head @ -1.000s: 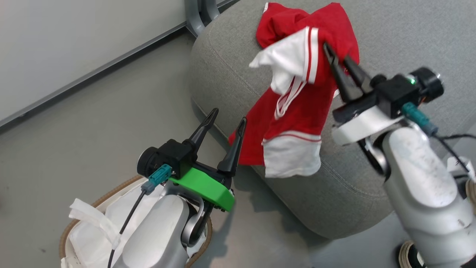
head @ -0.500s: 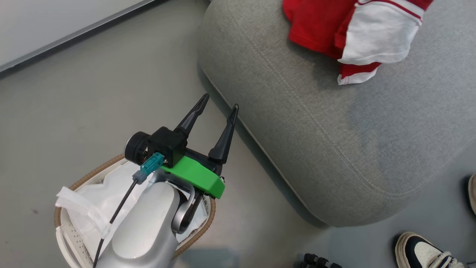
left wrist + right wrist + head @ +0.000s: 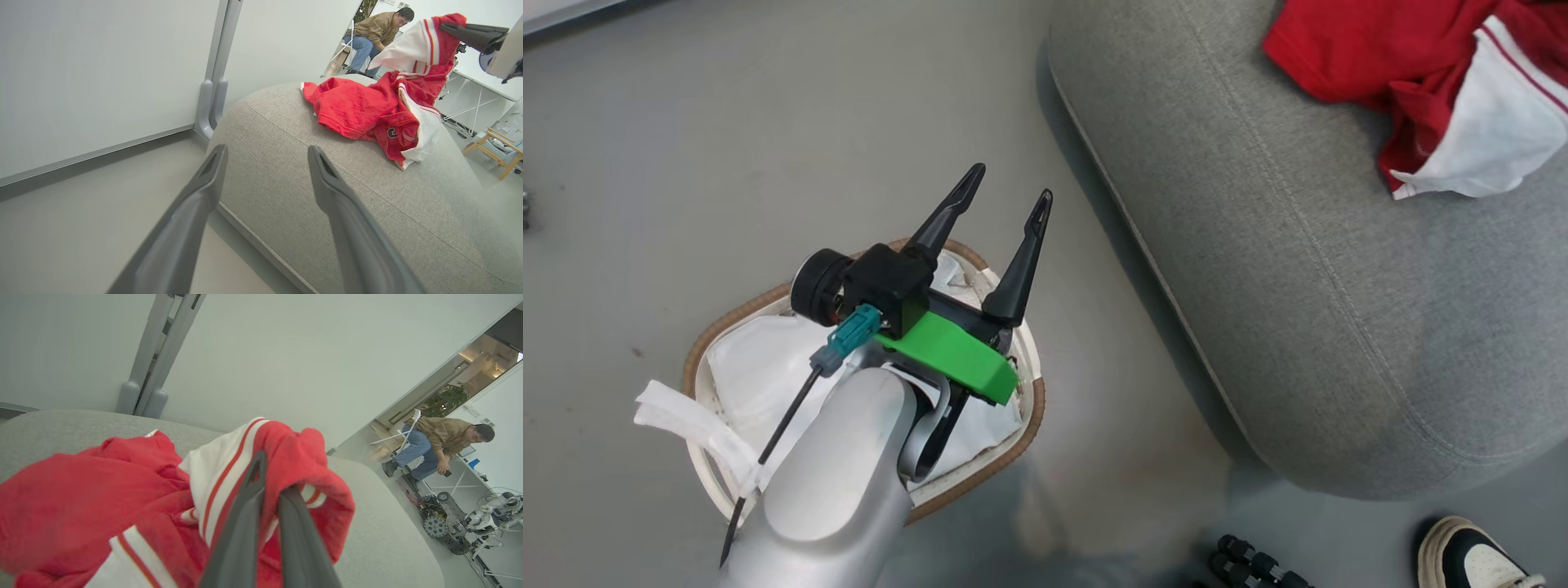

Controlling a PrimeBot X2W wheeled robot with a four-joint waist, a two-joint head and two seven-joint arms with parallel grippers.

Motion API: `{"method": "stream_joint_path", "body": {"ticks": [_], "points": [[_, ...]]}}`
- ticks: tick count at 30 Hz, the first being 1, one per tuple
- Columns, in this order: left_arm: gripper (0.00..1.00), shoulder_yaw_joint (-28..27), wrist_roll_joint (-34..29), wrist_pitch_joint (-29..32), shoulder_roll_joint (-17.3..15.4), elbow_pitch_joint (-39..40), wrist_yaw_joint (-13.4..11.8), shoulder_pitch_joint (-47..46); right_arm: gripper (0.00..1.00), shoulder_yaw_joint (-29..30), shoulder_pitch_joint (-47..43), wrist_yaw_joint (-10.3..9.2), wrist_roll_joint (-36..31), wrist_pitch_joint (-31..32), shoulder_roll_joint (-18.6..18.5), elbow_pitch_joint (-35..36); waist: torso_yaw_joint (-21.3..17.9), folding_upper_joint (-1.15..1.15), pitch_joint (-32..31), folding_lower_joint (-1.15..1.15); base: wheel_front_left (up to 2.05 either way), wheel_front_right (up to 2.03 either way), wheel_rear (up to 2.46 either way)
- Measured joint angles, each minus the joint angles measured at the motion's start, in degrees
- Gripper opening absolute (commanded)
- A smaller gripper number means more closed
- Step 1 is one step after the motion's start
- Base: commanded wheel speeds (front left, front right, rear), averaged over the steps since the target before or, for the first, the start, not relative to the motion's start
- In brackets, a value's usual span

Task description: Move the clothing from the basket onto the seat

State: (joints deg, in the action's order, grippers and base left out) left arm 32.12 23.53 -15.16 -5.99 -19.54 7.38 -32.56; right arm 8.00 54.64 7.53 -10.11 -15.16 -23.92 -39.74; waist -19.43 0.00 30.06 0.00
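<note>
The red and white clothing (image 3: 1380, 57) lies bunched on top of the grey seat (image 3: 1298, 245). One end is held up off the cushion, with my right gripper (image 3: 273, 477) shut on a red and white striped fold of the clothing (image 3: 102, 490). In the left wrist view that right gripper (image 3: 447, 27) holds the clothing (image 3: 359, 106) above the seat (image 3: 327, 196). My left gripper (image 3: 1009, 186) hovers open and empty over the basket (image 3: 698, 359), whose white liner (image 3: 760, 376) shows. The left gripper (image 3: 266, 152) points toward the seat's far left end.
A person sits on a chair (image 3: 441, 441) in a far room. A shoe (image 3: 1478, 555) and a black object (image 3: 1250, 563) rest on the grey floor by the seat's near end. A wall with a grey post (image 3: 212, 102) stands behind the seat.
The head camera has swung, bringing more of the basket into view and losing the right arm. The garment that hung in front of the seat's side now rests on its top.
</note>
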Motion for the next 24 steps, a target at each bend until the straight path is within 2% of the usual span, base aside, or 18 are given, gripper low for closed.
{"method": "stream_joint_path", "body": {"ticks": [2, 4, 6, 17, 24], "points": [[1.0, -0.3, 0.0, 0.0, 0.0, -0.4, 0.0, 0.0, 0.03, 1.5, -2.9, 0.01, 0.0, 0.0, 2.1, -1.3, 0.9, 0.0, 0.6, 0.0, 0.0, 0.0, 0.0], [1.0, -0.7, -0.1, 0.0, 0.0, -0.7, 0.0, 0.0, 0.67, 3.1, -5.4, 0.0, 0.0, 0.0, 3.6, -1.9, 1.6, 0.0, 0.7, 0.0, 0.0, 0.0, 0.0], [1.0, -1.5, -0.1, 0.0, 0.0, -0.9, 0.0, 0.2, 1.0, 4.5, -8.0, 0.0, 0.5, 0.0, 5.1, -1.8, 2.1, 0.0, 0.5, 0.0, 0.0, 0.0, 0.0], [1.0, -8.5, -2.1, 0.0, 1.2, -1.0, 0.0, 4.8, 1.0, 7.8, -19.8, 0.0, 5.0, 0.0, 8.7, 5.4, 3.2, 0.0, -4.8, 0.0, 0.0, 0.0, 0.0], [1.0, -15.8, -4.4, 0.0, 2.2, 0.0, 0.0, 9.8, 1.0, 4.4, -23.5, 0.0, 8.3, 0.0, 11.2, 12.3, 5.1, 0.0, -9.0, 0.0, 0.0, 0.0, 0.0]]}}
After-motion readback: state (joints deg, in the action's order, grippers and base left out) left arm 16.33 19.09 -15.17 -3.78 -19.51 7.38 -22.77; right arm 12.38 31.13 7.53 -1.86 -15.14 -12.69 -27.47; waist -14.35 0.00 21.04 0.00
